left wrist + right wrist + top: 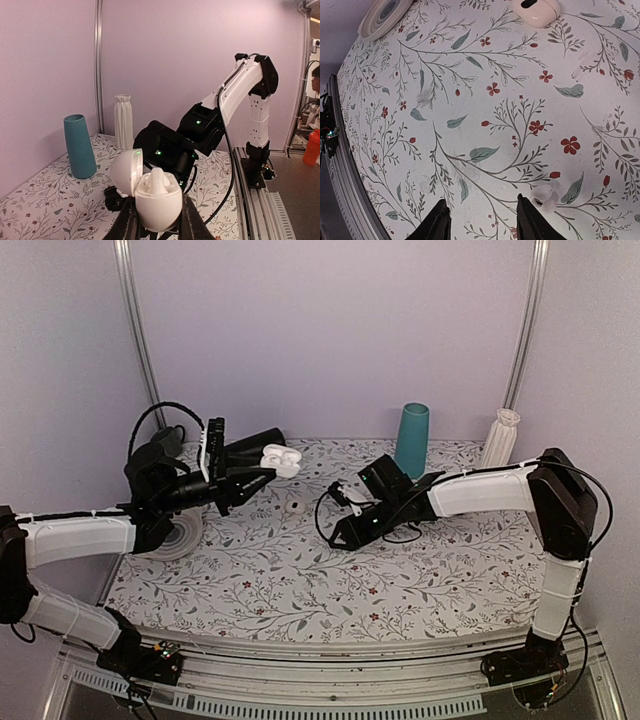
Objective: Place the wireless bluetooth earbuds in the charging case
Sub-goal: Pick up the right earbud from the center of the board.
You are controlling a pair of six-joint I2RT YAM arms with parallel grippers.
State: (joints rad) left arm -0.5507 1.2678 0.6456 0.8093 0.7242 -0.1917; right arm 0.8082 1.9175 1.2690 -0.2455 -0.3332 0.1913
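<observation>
Light is soft and even in all three views, with a lilac cast on the walls. From above, the desk looks rather dim and slightly grainy, and its shadows are faint and soft-edged. In the left wrist view the charging case is bright white with a mild sheen. The right wrist view is bright and sharp at centre and bends at its edges, where the right tool is dark and soft.

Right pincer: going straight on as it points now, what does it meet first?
Probably the bare floral table cover: the open right pincer aims at it, nothing between its fingers. The small white piece, maybe an earbud, lies just outside one finger and would likely be missed.
</observation>
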